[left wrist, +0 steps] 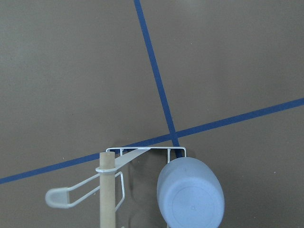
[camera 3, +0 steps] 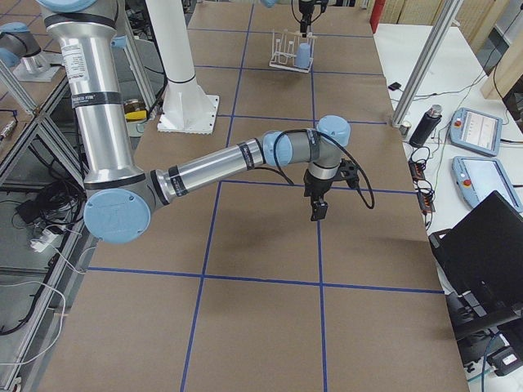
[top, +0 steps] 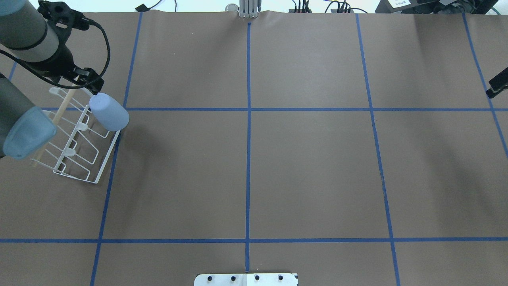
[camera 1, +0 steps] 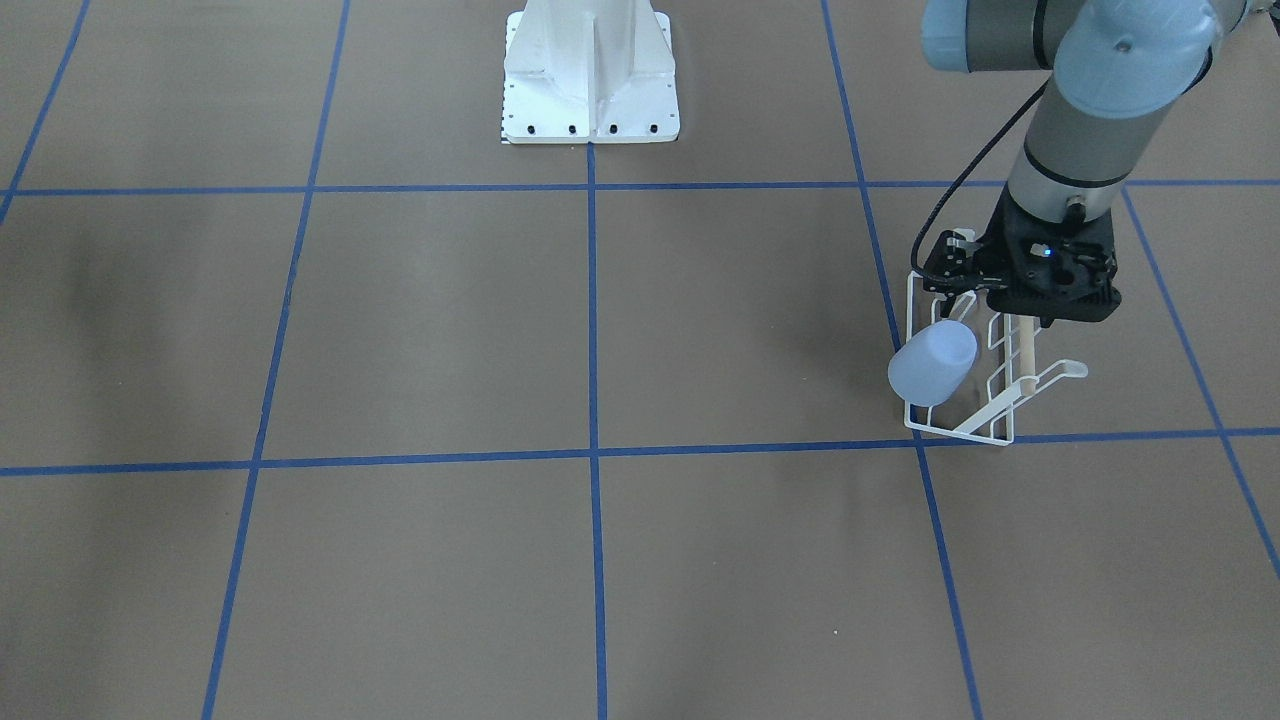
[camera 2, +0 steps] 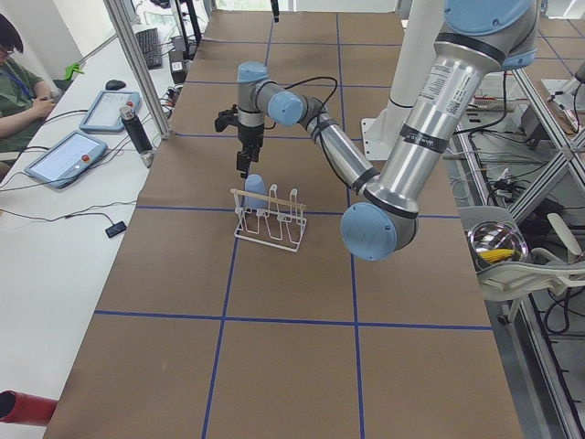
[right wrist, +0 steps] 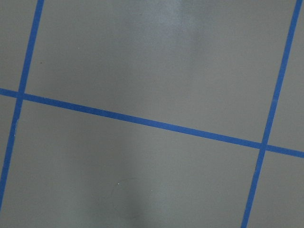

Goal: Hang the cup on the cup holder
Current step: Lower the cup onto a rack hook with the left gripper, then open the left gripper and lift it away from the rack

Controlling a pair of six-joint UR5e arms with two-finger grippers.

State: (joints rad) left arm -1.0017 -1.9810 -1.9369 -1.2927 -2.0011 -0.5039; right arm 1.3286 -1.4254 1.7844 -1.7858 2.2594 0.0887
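Cup (camera 1: 932, 362) hanging inverted on cup holder (camera 1: 985, 415). Left claw (camera 1: 1050, 290) hovering above, open and empty; lifting straight up is advisable.

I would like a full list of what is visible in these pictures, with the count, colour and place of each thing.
cup: one, light blue, hung bottom-up on an end prong of the rack
rack: one, white wire with a wooden rod, on the table at the robot's left
table: one, brown cover with blue tape lines
pedestal: one, white, middle of the robot's side
tablets: two, grey, on the side desk
bottle: one, black, beside the tablets
person: one, green shirt, at that desk
left gripper: one, black, just above the cup
right gripper: one, black, above bare table, far from the rack
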